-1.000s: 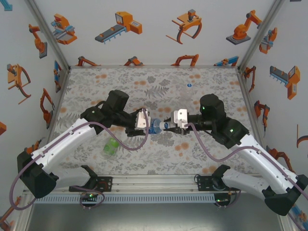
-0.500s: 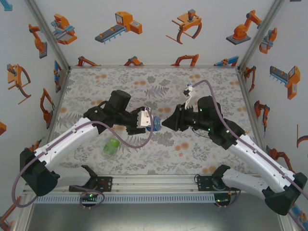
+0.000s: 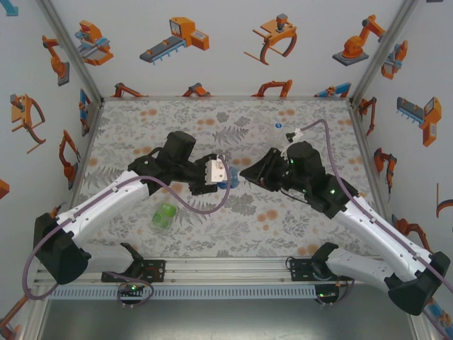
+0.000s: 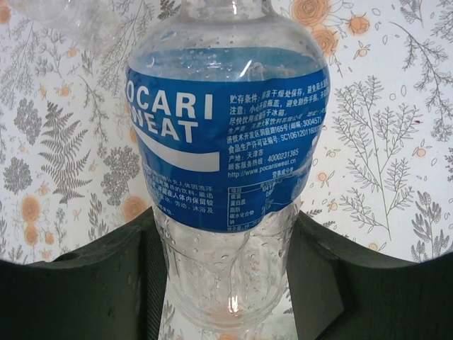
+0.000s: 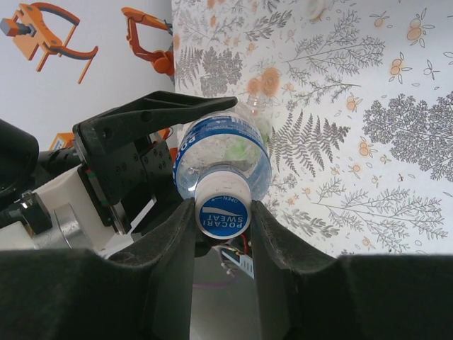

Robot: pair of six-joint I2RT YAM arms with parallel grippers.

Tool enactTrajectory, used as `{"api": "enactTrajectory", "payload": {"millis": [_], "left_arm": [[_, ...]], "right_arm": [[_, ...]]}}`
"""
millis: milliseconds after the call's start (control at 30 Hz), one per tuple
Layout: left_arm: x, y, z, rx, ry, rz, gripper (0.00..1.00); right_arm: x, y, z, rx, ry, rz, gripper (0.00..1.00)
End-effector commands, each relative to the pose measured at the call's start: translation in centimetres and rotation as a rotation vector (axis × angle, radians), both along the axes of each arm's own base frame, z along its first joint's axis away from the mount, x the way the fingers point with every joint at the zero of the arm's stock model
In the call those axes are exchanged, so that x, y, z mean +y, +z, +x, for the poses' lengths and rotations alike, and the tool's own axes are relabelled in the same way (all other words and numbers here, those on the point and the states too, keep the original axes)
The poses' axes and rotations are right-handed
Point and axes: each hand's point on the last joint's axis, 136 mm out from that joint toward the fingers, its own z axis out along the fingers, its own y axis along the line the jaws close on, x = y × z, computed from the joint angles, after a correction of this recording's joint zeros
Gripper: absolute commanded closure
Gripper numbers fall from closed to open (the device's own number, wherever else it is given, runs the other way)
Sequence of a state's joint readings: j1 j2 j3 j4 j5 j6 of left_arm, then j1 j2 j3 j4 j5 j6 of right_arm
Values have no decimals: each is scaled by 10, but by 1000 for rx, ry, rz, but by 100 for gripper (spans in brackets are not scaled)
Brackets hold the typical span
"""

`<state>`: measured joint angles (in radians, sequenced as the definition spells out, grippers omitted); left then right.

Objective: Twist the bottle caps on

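Note:
The blue-labelled bottle [image 4: 226, 134] is held tilted, cap end up, above the middle of the table, with my left gripper [image 4: 226, 283] shut on its clear lower body. In the top view that bottle [image 3: 231, 180] lies between my left gripper [image 3: 225, 176] and my right gripper [image 3: 243, 173]. On its neck sits a bottle cap [image 5: 223, 210], white-sided with a blue top, and my right gripper [image 5: 223, 216] is shut on it, one finger on each side. The green-labelled bottle [image 3: 163, 216] lies on its side at the near left. A second blue-topped cap [image 3: 279, 126] rests on the table at the far right.
The floral table mat [image 3: 212, 120] spreads to the back wall. White walls with orange robot stickers [image 3: 177, 35] close in the back and both sides. A metal rail [image 3: 226, 269] runs along the near edge between the arm bases.
My right wrist has turned about its own axis while shut on the cap; its white block has swung to the far side. The left gripper and bottle have shifted slightly toward the back.

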<state>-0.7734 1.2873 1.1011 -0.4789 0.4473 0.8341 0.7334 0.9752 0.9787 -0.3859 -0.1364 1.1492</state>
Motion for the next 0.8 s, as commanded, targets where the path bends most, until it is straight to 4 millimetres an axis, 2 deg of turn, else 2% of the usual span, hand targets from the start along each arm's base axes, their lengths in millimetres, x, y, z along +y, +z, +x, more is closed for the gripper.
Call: {"api": "enactTrajectory", "payload": {"millis": [0,167,767], "left_arm": [[-4,8,12,-28,49,-19,100],[-1,5,18,-33,84,-2,100],[-1,9,-1,-29,-3,-39,100]], "right_arm": [[5,16,4,2,-10,57,65],[9,16,5,2,0,64,56],[16,8,16,-1,-6,80,61]]}}
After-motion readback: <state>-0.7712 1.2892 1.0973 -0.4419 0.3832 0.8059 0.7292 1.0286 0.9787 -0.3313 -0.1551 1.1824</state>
